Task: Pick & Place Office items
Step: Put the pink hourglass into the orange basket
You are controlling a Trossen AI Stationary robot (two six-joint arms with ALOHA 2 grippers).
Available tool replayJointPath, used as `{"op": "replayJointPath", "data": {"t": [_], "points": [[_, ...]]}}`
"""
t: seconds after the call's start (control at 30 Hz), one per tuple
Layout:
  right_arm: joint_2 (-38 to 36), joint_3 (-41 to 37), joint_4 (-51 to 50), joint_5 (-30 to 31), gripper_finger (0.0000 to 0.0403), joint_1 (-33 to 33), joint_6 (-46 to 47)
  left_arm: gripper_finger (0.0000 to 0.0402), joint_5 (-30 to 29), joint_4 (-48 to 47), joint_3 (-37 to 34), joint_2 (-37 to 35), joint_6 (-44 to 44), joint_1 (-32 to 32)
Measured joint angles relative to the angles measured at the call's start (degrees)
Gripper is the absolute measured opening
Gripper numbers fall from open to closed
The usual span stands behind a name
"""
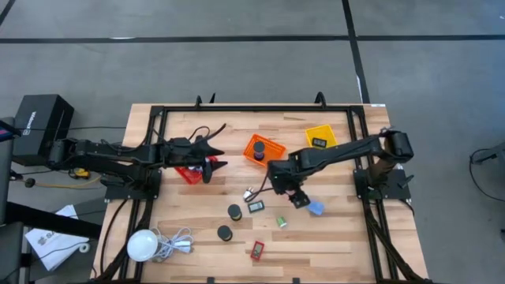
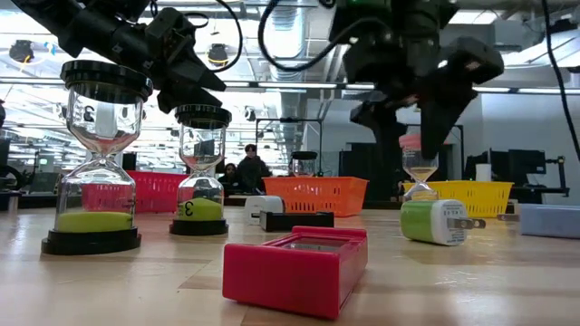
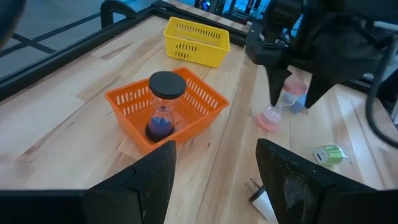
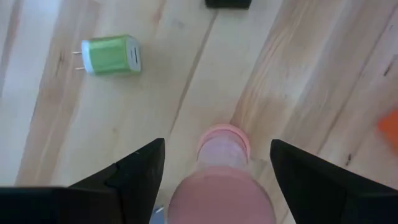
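A pink hourglass stands upright on the wooden table, right of the middle. My right gripper hangs over it, pointing down and open, with one finger on either side of its top cap; no touch shows. My left gripper waits open with nothing between its fingers above the red basket. Loose on the table are a green plug, a blue block, two black-capped hourglasses, a black rectangular piece, a red piece and a white plug.
The orange basket holds a black-capped hourglass with purple sand. At the far right, the yellow basket holds a small dark piece. A white globe with a coiled cord lies at the near left corner. A black frame rims the table.
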Motion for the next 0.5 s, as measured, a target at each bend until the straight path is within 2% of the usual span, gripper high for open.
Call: {"op": "replayJointPath", "data": {"t": [0.2, 0.5], "points": [[2.7, 0.9, -4.0, 5.7, 0.0282, 0.1, 0.2, 0.0218, 0.6, 0.0, 0.0, 0.0, 1.5, -0.1], [2.5, 1.0, -4.4, 6.3, 0.0282, 0.0, 1.3, 0.0218, 0.6, 0.1, 0.0, 0.0, 2.8, -0.1]]}}
